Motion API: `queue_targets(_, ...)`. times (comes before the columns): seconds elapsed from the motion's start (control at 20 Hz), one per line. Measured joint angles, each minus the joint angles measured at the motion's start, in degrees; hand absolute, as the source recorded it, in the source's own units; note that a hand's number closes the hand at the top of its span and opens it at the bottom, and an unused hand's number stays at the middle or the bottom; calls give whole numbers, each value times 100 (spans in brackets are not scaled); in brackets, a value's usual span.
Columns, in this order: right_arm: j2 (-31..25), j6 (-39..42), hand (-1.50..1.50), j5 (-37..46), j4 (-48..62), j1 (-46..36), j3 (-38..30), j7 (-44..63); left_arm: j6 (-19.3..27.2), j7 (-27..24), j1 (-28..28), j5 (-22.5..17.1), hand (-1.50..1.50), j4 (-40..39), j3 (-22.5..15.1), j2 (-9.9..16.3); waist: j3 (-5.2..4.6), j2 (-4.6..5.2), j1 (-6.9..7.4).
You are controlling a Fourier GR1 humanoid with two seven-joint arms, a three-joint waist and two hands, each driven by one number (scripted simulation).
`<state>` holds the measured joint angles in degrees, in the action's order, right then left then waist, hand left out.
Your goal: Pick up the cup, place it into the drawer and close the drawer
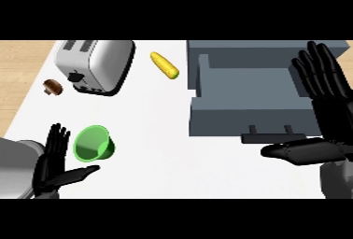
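A green cup (93,144) stands upright on the white counter at the lower left, its mouth facing the view. My left hand (53,163) stands just left of it, fingers straight and thumb out, not touching. The grey drawer (207,114) at the right is pulled open and nothing shows inside; its handle (271,137) juts from the front. My right hand (324,102) is open at the drawer's right side, fingers pointing up over the drawer's right wall and thumb (296,151) stretching left below the handle.
A silver toaster (93,63) sits at the back left. A yellow corn cob (164,64) lies between toaster and drawer cabinet. A brown round object (53,87) rests at the counter's left edge, beyond which is wooden floor.
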<state>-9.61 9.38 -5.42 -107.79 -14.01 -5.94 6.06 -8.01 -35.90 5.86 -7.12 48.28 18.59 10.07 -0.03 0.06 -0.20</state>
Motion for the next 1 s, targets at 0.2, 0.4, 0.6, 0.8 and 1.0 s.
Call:
queue_targets(0.2,-16,-21,-150,-46,-8,-101,-50,99,48,-828,520,151,-150,-1239,93,86,-3,6,-19)
queue_targets(0.4,0,-38,-150,13,1,-144,0,130,-129,-1529,939,189,-150,-2307,217,291,-6,12,-29)
queue_targets(0.6,-71,64,-150,-106,-65,-111,-75,163,-210,-1923,1328,249,-150,-3140,298,447,-10,20,-60)
queue_targets(0.8,-88,118,-150,-162,-72,-71,-111,150,-132,-2108,1553,277,-150,-3528,342,461,-13,33,-82)
queue_targets(1.0,-106,101,-150,-145,100,-212,-154,117,-79,-2187,1690,350,-150,-3722,313,439,-6,37,-85)
